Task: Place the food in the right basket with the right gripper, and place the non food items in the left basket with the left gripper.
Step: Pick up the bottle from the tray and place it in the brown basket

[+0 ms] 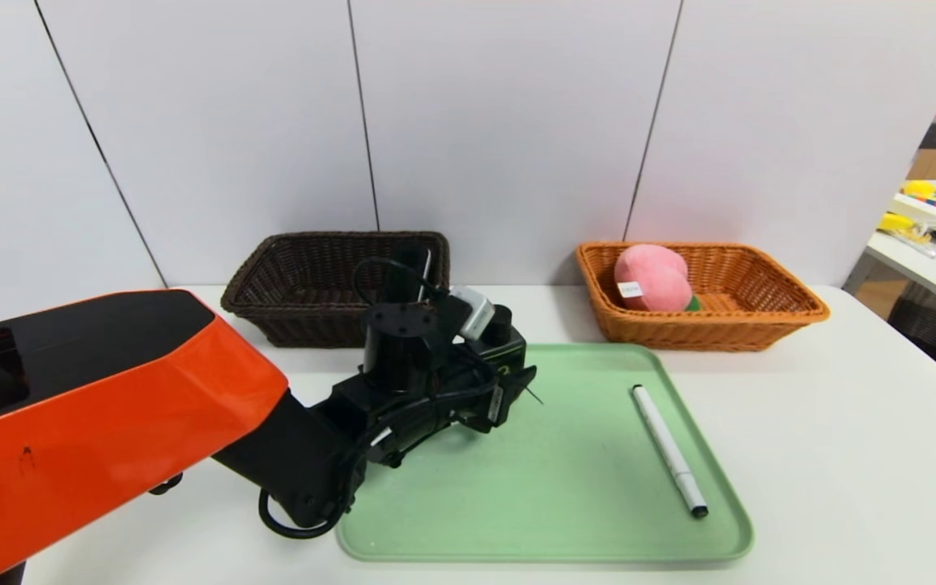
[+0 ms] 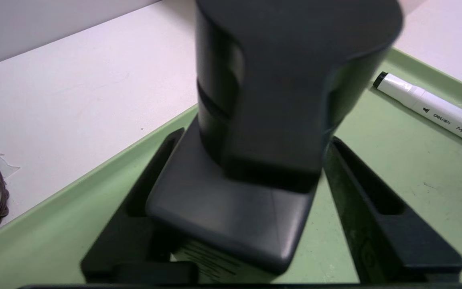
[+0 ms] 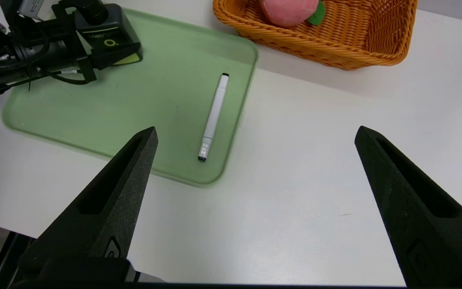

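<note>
We had our left claw on the green tray, its jaws either side of the upright black pump bottle but not visibly gripping, while the marker lay lengthwise toward the tray's right edge and our right claw hung wide open, empty.

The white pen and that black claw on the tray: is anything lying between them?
Nothing. In the head view, only bare green tray separates the white pen from the left gripper.

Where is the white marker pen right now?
In the head view the marker pen lies flat on the green tray's right side, near the orange basket, apart from the left gripper.
</note>
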